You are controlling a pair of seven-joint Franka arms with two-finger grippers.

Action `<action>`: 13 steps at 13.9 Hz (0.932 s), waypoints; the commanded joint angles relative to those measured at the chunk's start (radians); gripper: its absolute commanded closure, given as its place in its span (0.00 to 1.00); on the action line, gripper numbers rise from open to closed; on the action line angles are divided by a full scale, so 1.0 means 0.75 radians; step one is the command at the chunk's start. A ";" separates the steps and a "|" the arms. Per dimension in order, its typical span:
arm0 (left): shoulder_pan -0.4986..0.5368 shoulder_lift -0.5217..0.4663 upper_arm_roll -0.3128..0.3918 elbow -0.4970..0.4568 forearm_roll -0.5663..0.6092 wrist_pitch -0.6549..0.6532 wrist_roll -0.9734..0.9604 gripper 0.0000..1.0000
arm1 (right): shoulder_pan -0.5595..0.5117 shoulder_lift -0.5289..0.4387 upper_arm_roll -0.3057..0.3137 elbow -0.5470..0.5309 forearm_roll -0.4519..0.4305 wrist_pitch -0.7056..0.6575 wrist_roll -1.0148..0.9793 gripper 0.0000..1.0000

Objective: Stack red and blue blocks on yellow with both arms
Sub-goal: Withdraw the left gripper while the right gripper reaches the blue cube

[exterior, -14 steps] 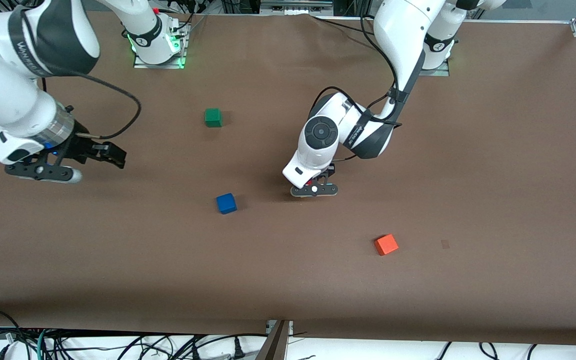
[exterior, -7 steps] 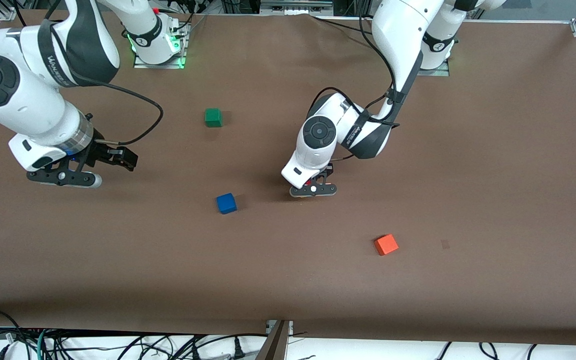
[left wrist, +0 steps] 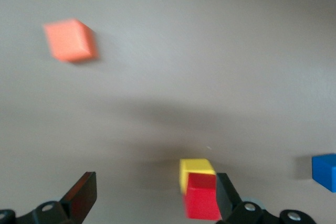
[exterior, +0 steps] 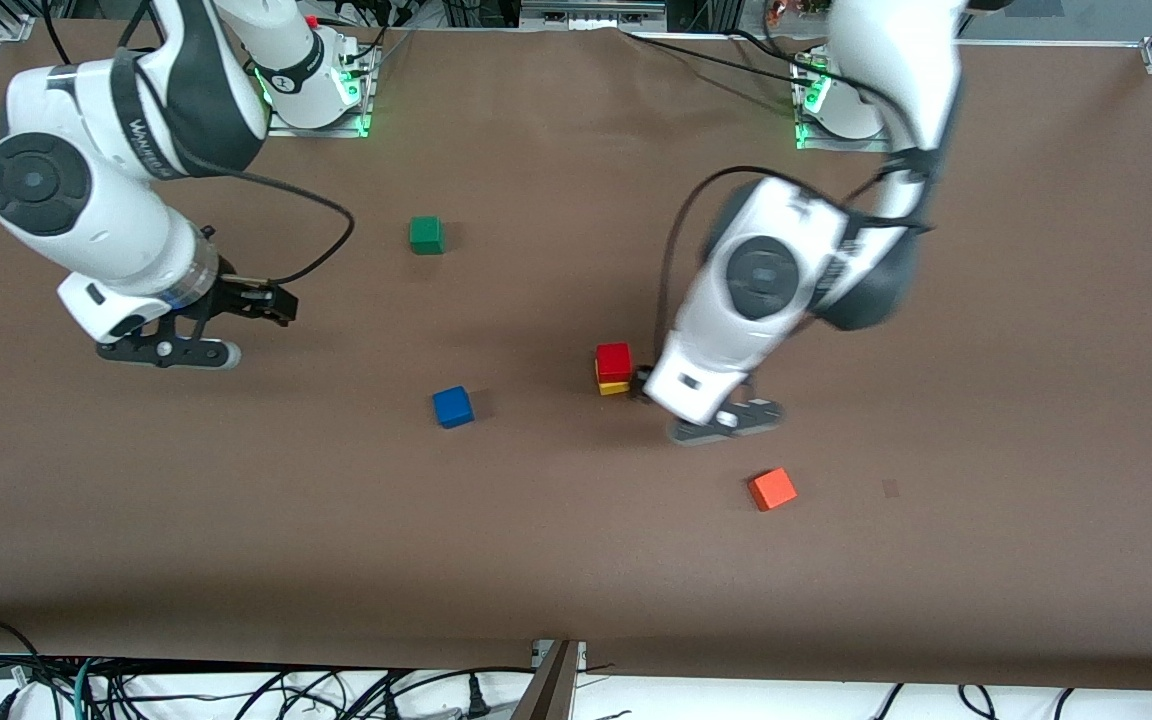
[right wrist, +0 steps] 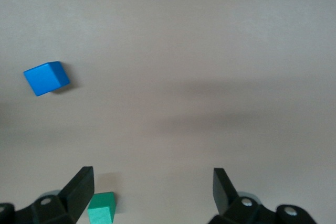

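Observation:
The red block (exterior: 613, 359) sits on the yellow cube (exterior: 614, 387) near the table's middle, and nothing holds it. My left gripper (exterior: 676, 396) hangs open just beside this stack, toward the left arm's end. In the left wrist view the red block (left wrist: 202, 201) and the yellow cube (left wrist: 195, 169) lie close by one finger (left wrist: 224, 199) of the open left gripper (left wrist: 155, 199). The blue block (exterior: 453, 407) lies alone on the table, toward the right arm's end. My right gripper (exterior: 269, 304) is open and empty, with the blue block (right wrist: 46, 77) ahead of it.
A green cube (exterior: 426, 235) lies farther from the front camera than the blue block, and shows beside a right finger as the green cube (right wrist: 101, 208). An orange cube (exterior: 772, 489) lies nearer the camera than the stack, the orange cube (left wrist: 69, 39) ahead of the left gripper.
The left gripper opened, let go of the red block on the yellow cube, and drew off toward the left arm's end. The right arm moved in toward the table's middle.

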 commanded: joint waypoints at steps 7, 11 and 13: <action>0.560 -0.141 -0.024 0.236 0.010 -0.473 0.774 0.00 | 0.064 0.167 -0.001 0.033 -0.018 0.176 -0.211 0.00; 0.589 -0.172 -0.020 0.228 0.061 -0.551 0.781 0.00 | 0.056 0.325 -0.003 0.039 0.203 0.385 -0.433 0.00; 0.591 -0.178 -0.020 0.215 0.059 -0.553 0.783 0.00 | 0.062 0.397 -0.003 0.040 0.222 0.452 -0.433 0.00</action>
